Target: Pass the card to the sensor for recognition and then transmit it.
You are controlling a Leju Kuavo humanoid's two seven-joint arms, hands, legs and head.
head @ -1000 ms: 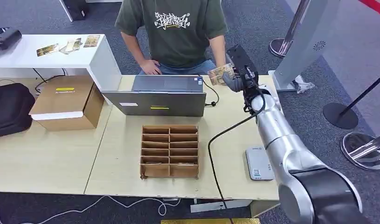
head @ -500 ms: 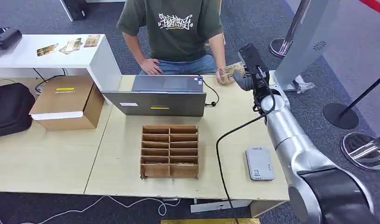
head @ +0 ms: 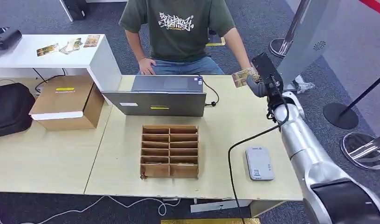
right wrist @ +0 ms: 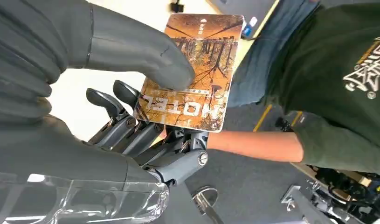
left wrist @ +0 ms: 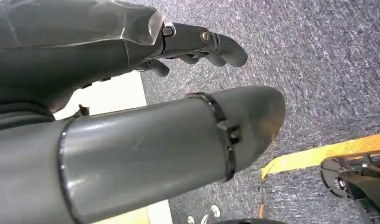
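Observation:
My right hand (head: pixel 262 80) is raised over the table's far right corner and holds an orange-brown hotel card (head: pixel 244 77) facing the person. In the right wrist view the thumb (right wrist: pixel 146 60) presses on the card (right wrist: pixel 197 70) and the fingers (right wrist: pixel 146 135) back it from behind. The person's forearm (right wrist: pixel 258 145) reaches in behind the card; whether their hand touches it I cannot tell. The grey card sensor (head: pixel 259 163) lies flat near the table's front right, well short of the hand. My left hand (left wrist: pixel 197 44) hangs above the carpet holding nothing, fingers loosely apart from the thumb.
A person in a dark green shirt (head: pixel 178 32) sits behind the table. An open laptop (head: pixel 155 95) and a cardboard slot organiser (head: pixel 169 151) sit mid-table, a cardboard box (head: pixel 66 100) and a black bag (head: pixel 8 109) to the left. Stanchion bases (head: pixel 339 115) stand right of the table.
My right arm has swung to the right along the table's far edge, carrying the card. The person's arm has moved right with it.

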